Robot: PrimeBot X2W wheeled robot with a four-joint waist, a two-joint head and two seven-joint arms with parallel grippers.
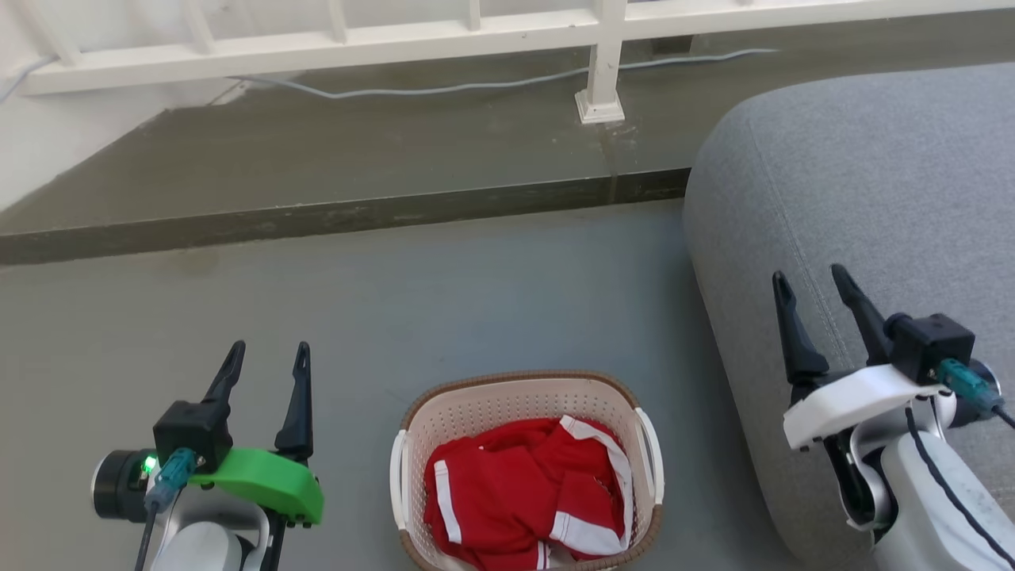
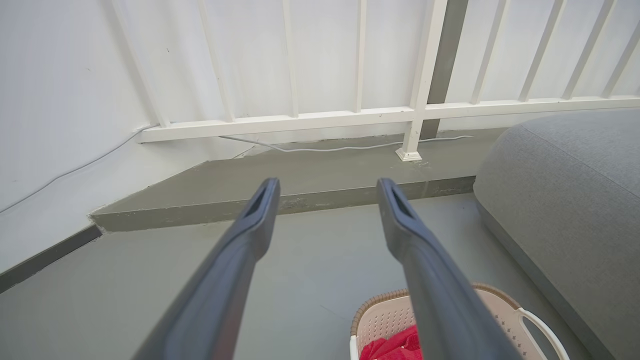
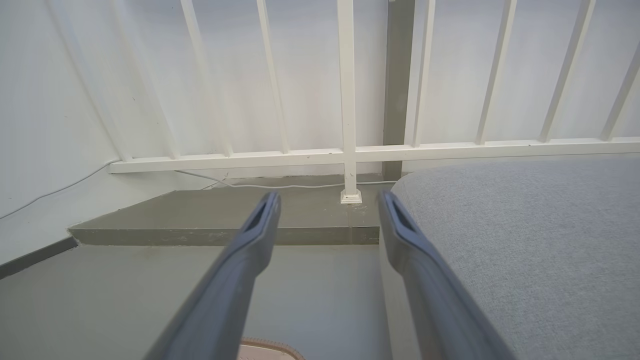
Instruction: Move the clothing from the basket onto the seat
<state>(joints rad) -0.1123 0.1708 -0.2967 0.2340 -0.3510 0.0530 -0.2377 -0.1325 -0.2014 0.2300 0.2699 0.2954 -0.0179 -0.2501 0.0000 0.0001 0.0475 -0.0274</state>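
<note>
While the clothing [image 1: 527,496] lies bunched inside the basket [image 1: 515,379], red with white stripes and trim, we hold both pairs of jaws spread wide and empty. The basket stands on the grey floor [image 1: 396,301] near the rounded edge of the seat [image 1: 872,174], with a strip of floor between them. In the head view our left jaws stand to the left of the basket, over bare floor, their fingers [image 1: 298,404] pointing up the view with nothing between them. Our right jaws hover over the near edge of the seat, their dark fingers [image 1: 795,341] likewise parted and gripping nothing. From the left wrist we see the basket's brown rim and a corner of red fabric low down beside one finger. From the right wrist the seat lies along the right, and a sliver of the basket's rim shows at the bottom edge. Beyond the floor a raised step [image 1: 357,159] carries a white railing [image 1: 317,44], with a pale cable [image 1: 476,83] trailing along its foot.
</note>
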